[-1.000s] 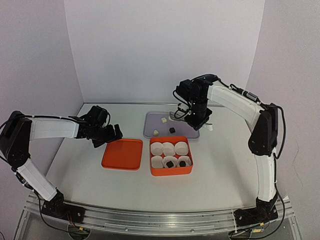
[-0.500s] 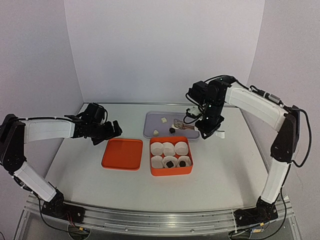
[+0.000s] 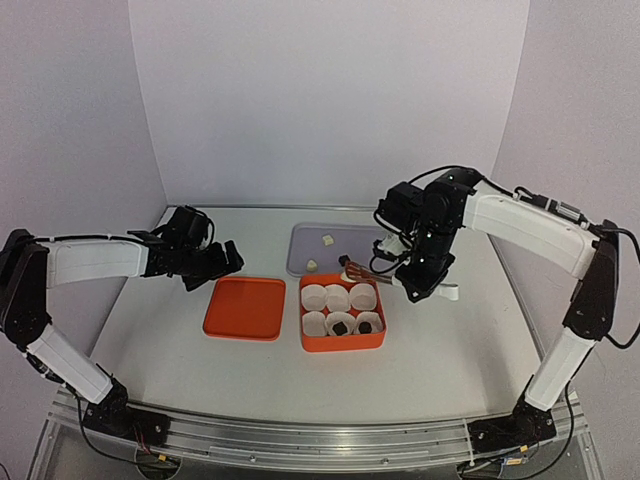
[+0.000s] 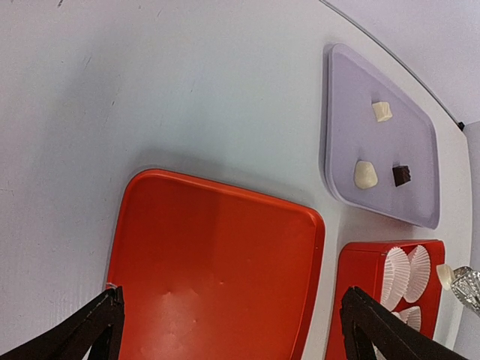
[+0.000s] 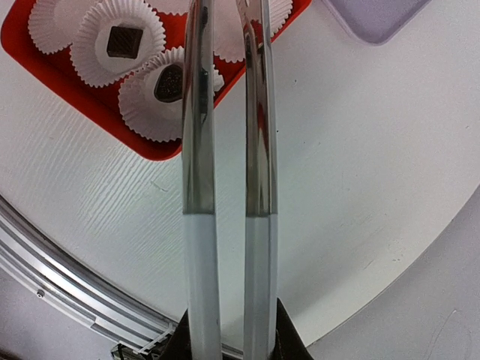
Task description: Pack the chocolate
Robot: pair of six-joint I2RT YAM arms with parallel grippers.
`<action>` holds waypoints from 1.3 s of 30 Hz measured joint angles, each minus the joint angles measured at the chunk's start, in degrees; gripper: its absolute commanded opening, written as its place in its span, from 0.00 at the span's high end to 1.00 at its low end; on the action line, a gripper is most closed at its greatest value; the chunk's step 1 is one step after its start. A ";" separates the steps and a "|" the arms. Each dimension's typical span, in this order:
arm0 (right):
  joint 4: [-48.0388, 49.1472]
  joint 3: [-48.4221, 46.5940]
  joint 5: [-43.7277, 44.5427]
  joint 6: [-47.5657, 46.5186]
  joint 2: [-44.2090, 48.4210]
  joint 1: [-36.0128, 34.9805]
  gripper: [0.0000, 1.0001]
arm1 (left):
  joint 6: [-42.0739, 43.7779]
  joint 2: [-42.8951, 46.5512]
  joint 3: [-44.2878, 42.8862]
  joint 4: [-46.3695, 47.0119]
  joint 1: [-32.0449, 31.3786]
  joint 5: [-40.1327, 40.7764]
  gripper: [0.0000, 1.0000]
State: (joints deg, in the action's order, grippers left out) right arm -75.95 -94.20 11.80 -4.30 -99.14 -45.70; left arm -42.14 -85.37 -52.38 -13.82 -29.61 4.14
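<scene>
While the white table (image 3: 150,330) spreads under everything, we see the left arm (image 3: 100,258) reaching low over its left side. The right arm (image 3: 520,215) is bent high over its right side. Next in size is the orange lid (image 3: 245,308), lying flat just beside the orange box (image 3: 342,344). The lavender tray (image 3: 300,240) sits just behind the box.

The left gripper (image 4: 232,334) hangs by the lid's far left corner, its fingers spread wide with nothing between them. The right gripper (image 3: 420,275) is clamped on a pair of metal tongs (image 5: 196,187). Their two blades stand close together, and the wrist view cuts off their tips.

Six white paper cups (image 3: 337,296) fill the box in two rows of three. We count six pieces of chocolate:
- One cream lump (image 4: 445,276) is pinched at the tip of the tongs, in the air near the rim of the box.
- Two dark lumps (image 5: 121,41) lie in the middle and right cups of the near row.
- Two more cream pieces (image 4: 365,174) rest on the tray.
- One dark piece (image 4: 401,175) also rests on the tray, just beside one cream piece and apart from the other.
</scene>
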 measured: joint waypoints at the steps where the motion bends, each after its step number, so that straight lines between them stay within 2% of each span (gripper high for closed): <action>1: -0.15 0.63 0.54 1.05 0.17 -0.74 0.96 | -0.06 0.18 0.12 0.00 0.01 0.00 0.00; 8: -0.95 2.02 6.81 9.75 0.29 -5.37 0.95 | -0.34 0.69 0.80 0.43 0.01 0.00 0.00; 17: -0.95 2.07 9.34 17.65 -0.77 -7.90 0.94 | -0.47 1.38 2.01 0.69 0.00 -0.02 0.00; 39: -0.87 3.81 5.85 21.52 -5.55 -8.08 0.91 | -1.39 2.50 3.40 1.69 0.01 -0.04 0.00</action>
State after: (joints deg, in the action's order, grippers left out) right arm -76.82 -90.39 17.65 17.22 -104.70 -53.79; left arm -43.54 -82.87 -48.98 -12.13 -29.61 4.10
